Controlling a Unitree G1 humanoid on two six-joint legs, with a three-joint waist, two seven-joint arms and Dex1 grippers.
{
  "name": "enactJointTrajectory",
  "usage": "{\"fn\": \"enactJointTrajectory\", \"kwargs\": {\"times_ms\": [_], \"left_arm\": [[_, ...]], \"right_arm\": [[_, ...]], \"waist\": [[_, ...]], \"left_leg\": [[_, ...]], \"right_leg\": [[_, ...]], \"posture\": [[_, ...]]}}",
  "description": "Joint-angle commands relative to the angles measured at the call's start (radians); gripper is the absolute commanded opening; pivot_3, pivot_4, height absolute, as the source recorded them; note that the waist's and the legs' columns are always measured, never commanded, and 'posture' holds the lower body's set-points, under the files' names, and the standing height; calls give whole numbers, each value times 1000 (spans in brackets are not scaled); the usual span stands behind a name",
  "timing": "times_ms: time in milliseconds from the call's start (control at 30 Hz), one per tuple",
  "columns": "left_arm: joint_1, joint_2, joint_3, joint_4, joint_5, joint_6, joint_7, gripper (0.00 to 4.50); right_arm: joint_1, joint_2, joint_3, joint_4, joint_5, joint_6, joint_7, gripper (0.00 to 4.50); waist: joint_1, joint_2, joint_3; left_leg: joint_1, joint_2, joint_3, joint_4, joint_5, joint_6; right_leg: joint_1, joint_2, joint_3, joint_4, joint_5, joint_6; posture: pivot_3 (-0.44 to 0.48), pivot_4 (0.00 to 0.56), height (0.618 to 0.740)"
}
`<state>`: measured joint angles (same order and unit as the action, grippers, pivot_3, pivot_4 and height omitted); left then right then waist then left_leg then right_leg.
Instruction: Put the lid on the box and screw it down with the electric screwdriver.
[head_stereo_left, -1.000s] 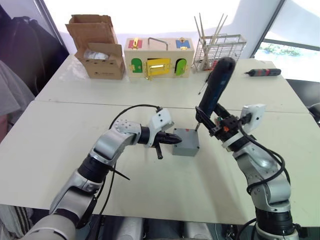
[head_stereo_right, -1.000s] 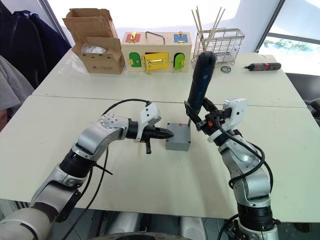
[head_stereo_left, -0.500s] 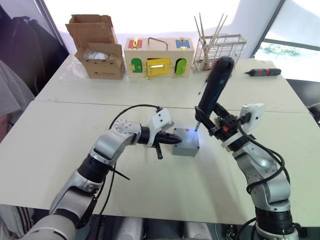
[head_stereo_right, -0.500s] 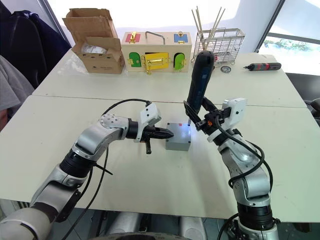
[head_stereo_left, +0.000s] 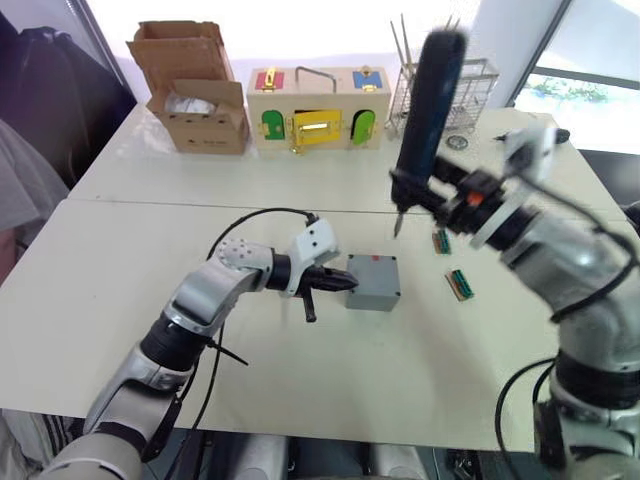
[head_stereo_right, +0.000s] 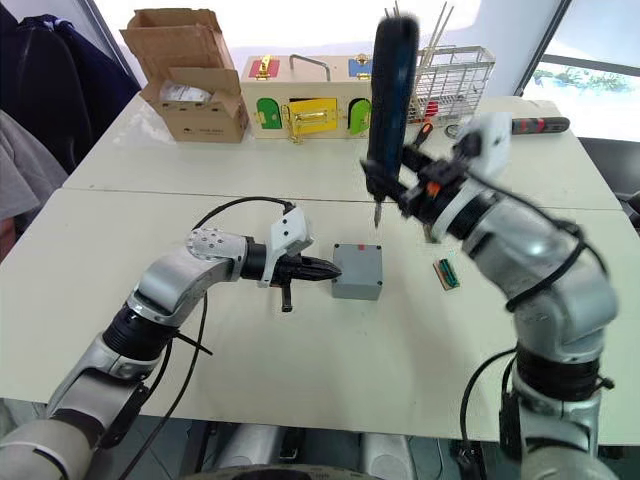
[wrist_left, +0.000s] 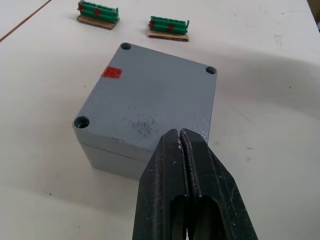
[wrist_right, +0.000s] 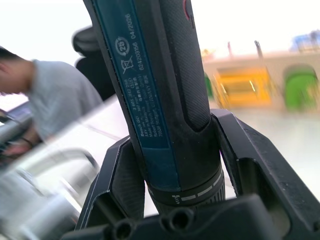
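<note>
While lid (wrist_left: 150, 100) sits seated on box (head_stereo_left: 372, 282): left hand (wrist_left: 182, 137), pinched empty, braces beside box; right hand (wrist_right: 175, 195) clamps electric screwdriver (head_stereo_left: 425, 110) upright, above box.

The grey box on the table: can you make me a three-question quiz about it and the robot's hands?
1. Where is the screwdriver?
A. lying on the table
B. held up above the table
C. in the wire basket

2. How many small green parts lie near the box?
A. two
B. four
C. none

3. How are the left gripper's fingers?
A. wide open
B. holding the lid
C. shut

Answers: 1 B, the right gripper grips it with its bit in the air. 2 A, the left wrist view shows two. 3 C, the fingers meet, at the box's edge.
</note>
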<state>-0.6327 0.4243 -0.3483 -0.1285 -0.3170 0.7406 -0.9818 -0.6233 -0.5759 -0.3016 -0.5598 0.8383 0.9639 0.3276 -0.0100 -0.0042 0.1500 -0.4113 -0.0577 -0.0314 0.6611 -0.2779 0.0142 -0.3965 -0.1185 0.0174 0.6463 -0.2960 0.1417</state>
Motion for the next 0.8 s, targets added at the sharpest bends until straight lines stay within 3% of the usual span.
{"fn": "enactJointTrajectory", "kwargs": {"times_ms": [33,200,300,333,400,467,600,800], "left_arm": [[-56,-16,84,-52,-65,25,10,0],[-77,-11,108,-104,-63,7,48,0],[-56,6,86,-161,-15,-27,98,0],[-39,19,78,-190,-7,-32,103,0],[-5,53,72,-256,-61,14,56,0],[28,73,77,-314,-125,56,22,0],[71,90,66,-371,-152,95,45,0],[121,96,42,-435,-168,111,76,0]], "right_arm": [[-93,-47,-96,69,63,122,-122,1876],[-132,-251,-78,220,-18,214,-98,1876],[-150,-343,-80,296,-26,241,-45,1876],[-156,-430,-40,374,-71,269,-18,1876],[-112,-601,46,497,-137,278,104,1876],[-57,-699,106,575,-139,286,232,1876],[36,-759,212,674,-173,286,390,1876],[102,-725,316,770,-185,375,497,1876]], "waist": [[2,-1,0],[16,1,3],[16,2,3],[14,2,3],[16,5,5],[24,5,5],[8,5,5],[-4,10,6]], "left_leg": [[0,0,0,0,0,0],[-1,-1,1,2,0,0],[-8,-2,3,2,3,-4],[-13,-2,3,2,3,-5],[-15,-1,4,3,3,-5],[-15,-1,4,4,3,-5],[-14,-1,5,6,0,1],[-14,0,5,4,0,0]], "right_leg": [[0,0,0,0,0,0],[1,-2,0,-2,0,0],[-7,-2,1,-2,0,0],[-11,-2,1,-1,0,0],[-13,-2,1,0,0,0],[-12,-1,1,-1,0,0],[-11,-1,2,-1,0,0],[-12,0,2,0,0,0]], "posture": [[0,150,739],[0,150,739],[0,150,739],[0,150,739],[0,150,739],[0,150,739],[0,150,739],[0,150,739]]}}
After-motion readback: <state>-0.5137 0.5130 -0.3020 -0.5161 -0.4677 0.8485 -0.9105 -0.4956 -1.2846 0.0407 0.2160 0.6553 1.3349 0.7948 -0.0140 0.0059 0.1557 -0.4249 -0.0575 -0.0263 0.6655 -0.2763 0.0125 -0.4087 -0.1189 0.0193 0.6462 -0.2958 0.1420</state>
